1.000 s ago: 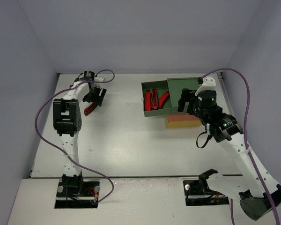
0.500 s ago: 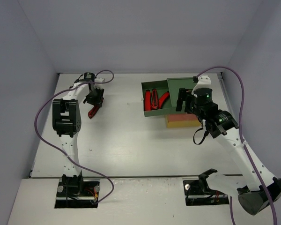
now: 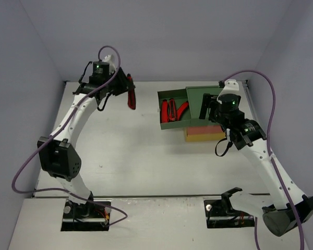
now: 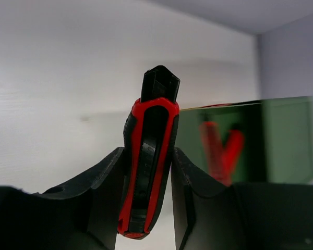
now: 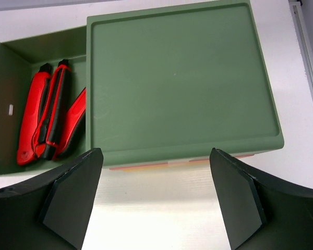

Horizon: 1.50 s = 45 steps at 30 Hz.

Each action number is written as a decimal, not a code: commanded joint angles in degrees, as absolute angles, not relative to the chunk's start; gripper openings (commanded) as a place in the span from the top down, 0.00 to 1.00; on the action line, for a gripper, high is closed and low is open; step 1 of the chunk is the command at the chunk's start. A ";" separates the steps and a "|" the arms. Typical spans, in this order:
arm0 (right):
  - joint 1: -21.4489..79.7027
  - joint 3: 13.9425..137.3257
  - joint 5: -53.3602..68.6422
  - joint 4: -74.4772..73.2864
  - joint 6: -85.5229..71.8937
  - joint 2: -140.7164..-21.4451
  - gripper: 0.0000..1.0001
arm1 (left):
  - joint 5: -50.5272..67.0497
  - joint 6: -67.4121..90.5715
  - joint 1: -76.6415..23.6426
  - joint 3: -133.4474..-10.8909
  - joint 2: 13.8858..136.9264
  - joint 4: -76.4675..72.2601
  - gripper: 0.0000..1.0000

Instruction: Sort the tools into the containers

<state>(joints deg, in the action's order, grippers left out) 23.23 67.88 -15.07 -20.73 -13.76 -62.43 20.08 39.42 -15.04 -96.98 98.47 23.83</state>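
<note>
Left tool (image 3: 125,87) clamped on red utility knife (image 4: 147,166), clear of worktop (image 3: 146,156), long axis straight out. Open green drawer (image 5: 2,135) lies to its right. Right tool (image 5: 154,200) apart, nearer.

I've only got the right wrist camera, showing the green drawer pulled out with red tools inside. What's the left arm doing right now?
Observer: The left gripper is shut on a red and black utility knife.
Operator: Is it over the drawer?
Observer: No. From the top camera, the knife is held above the table, left of the green drawer and apart from it.
Operator: Can the left wrist camera see the drawer?
Observer: Yes, blurred, behind the knife to its right, with red handles inside.
</note>
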 commanded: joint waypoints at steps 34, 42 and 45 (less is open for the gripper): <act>18.22 70.35 -19.40 -17.55 -15.08 -60.04 0.17 | 7.58 54.68 -40.52 -109.00 105.73 13.60 0.61; 15.66 71.52 -19.05 -17.49 -14.12 -61.83 0.17 | 9.67 51.91 -40.52 -112.12 107.16 16.52 0.51; 13.45 72.42 -18.72 -17.40 -13.71 -62.93 0.17 | 8.44 49.74 -40.52 -112.15 106.17 16.71 0.47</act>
